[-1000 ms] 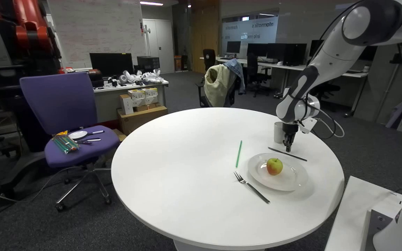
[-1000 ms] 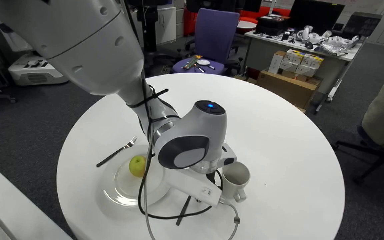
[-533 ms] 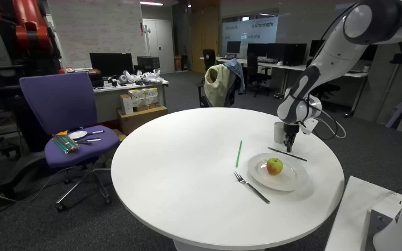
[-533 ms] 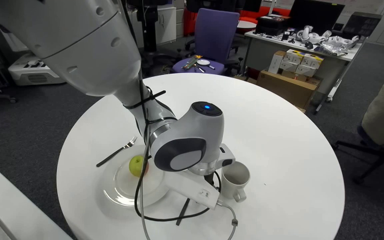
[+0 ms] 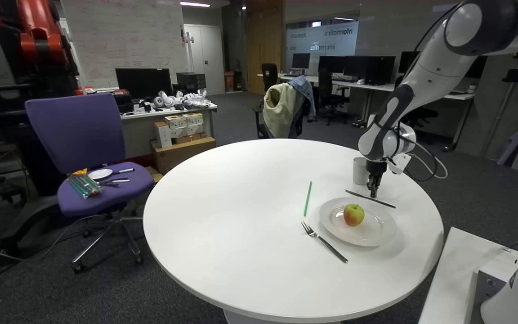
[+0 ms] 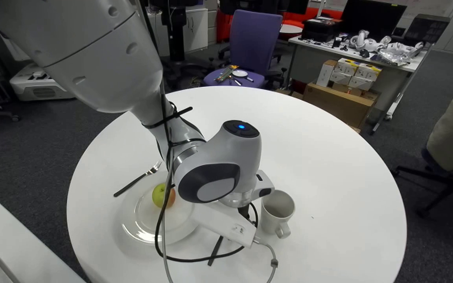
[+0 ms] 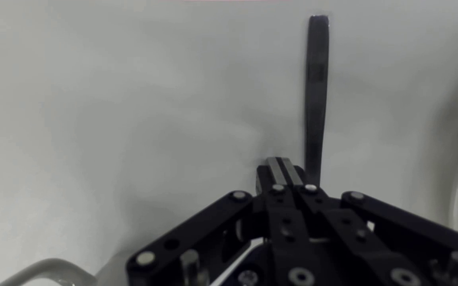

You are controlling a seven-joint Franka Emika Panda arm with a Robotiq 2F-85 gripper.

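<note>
The black two-finger gripper (image 7: pixel 279 160) is clenched on nothing, fingers pressed together, hanging low over the round white table (image 5: pixel 241 216). Lying just beside its tips is a slim flat-ended black piece of cutlery (image 7: pixel 316 99), between the plain white mug with a loop handle (image 6: pixel 277 208) and the shiny round white plate (image 5: pixel 334 233). Can't honestly say whether the tips touch it, since the gripper covers that bit in the wrist view.

Long axis runs almost straight up the wrist view, blunt end at the top. In an exterior view it slants past the plate, one end near the mug, the other aimed roughly at the white robot base (image 5: pixel 517 283).

My guess: it's laid out like a place setting, with the dark-handled metal fork (image 5: pixel 326 243) beside the plate, and the plate probably keeps the red-and-green apple (image 5: pixel 354 215) from rolling.
</note>
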